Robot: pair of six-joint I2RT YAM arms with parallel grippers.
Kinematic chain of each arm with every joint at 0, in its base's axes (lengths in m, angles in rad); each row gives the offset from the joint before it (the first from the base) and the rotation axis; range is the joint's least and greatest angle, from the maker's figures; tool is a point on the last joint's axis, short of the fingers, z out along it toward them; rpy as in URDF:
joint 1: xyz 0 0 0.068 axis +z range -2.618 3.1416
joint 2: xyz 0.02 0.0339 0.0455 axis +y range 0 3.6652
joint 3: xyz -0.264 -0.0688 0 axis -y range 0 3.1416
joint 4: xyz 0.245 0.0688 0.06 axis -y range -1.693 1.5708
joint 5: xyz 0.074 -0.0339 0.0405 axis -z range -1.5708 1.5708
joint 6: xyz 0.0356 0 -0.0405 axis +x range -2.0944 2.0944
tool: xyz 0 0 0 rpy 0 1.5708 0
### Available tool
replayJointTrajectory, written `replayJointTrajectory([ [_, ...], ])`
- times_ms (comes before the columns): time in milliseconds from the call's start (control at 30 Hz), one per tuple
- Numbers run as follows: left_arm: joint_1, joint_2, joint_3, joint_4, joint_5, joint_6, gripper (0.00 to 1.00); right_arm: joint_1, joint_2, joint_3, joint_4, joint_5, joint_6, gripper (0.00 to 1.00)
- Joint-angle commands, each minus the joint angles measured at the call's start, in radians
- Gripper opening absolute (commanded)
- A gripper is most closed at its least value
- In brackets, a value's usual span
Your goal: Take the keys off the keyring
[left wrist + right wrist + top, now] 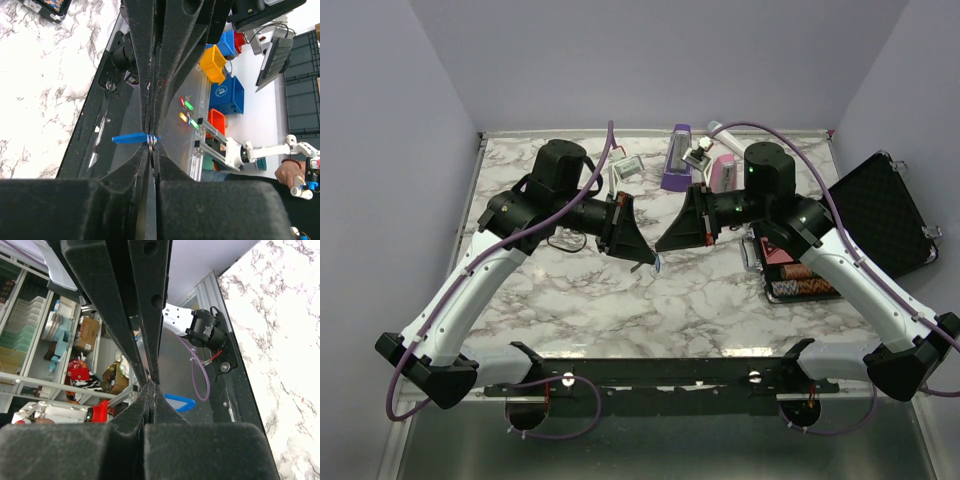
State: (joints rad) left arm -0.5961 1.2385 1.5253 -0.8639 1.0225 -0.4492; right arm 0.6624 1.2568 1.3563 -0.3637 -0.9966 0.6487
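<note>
Keys, a tiny bright-blue oval-headed piece with a pale metal bit, sit where both tips meet over the white marbled counter, long axis crosswise to the fingers. The left gripper is closed and grips the piece. The right gripper is clenched and equally near. The left wrist and top external views show the metal bit; the right wrist view shows just a blue loop.

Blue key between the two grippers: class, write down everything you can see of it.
The bright-blue oval-headed key looks like smooth plastic, tiny beside the black padded left fingers. They pinch it at a pale metal bit, its blue head sticking out sideways, above the white marbled table. From the right wrist its blue loop shows beside the shut right fingers; whether they grip it cannot be told.
</note>
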Motion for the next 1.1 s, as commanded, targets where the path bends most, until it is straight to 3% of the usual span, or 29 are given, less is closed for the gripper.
replayJointTrajectory([
  [0, 0.002, -0.022, 0.038, 0.019, 0.013, 0.023, 0.18, 0.005, 0.006, 0.023, -0.080, -0.031, -0.026, 0.01],
  [600, 0.005, -0.025, 0.029, 0.016, 0.005, 0.026, 0.20, 0.003, -0.005, 0.037, -0.086, -0.004, -0.024, 0.01],
  [667, 0.004, -0.028, 0.024, 0.016, -0.002, 0.027, 0.15, 0.005, -0.005, 0.040, -0.084, 0.000, -0.024, 0.01],
  [733, 0.004, -0.033, 0.019, 0.016, -0.012, 0.027, 0.00, 0.003, -0.002, 0.046, -0.084, -0.002, -0.026, 0.01],
  [867, 0.004, -0.043, 0.007, 0.032, -0.030, 0.021, 0.00, 0.005, -0.002, 0.056, -0.084, 0.026, -0.015, 0.01],
  [933, 0.005, -0.053, 0.001, 0.049, -0.042, 0.006, 0.00, 0.005, -0.005, 0.063, -0.074, 0.047, -0.003, 0.18],
  [1033, 0.004, -0.062, -0.001, 0.088, -0.041, -0.017, 0.00, 0.003, -0.016, 0.060, -0.043, 0.102, 0.028, 0.56],
  [1067, 0.004, -0.068, -0.002, 0.103, -0.041, -0.028, 0.00, 0.005, -0.020, 0.061, -0.034, 0.121, 0.032, 0.61],
])
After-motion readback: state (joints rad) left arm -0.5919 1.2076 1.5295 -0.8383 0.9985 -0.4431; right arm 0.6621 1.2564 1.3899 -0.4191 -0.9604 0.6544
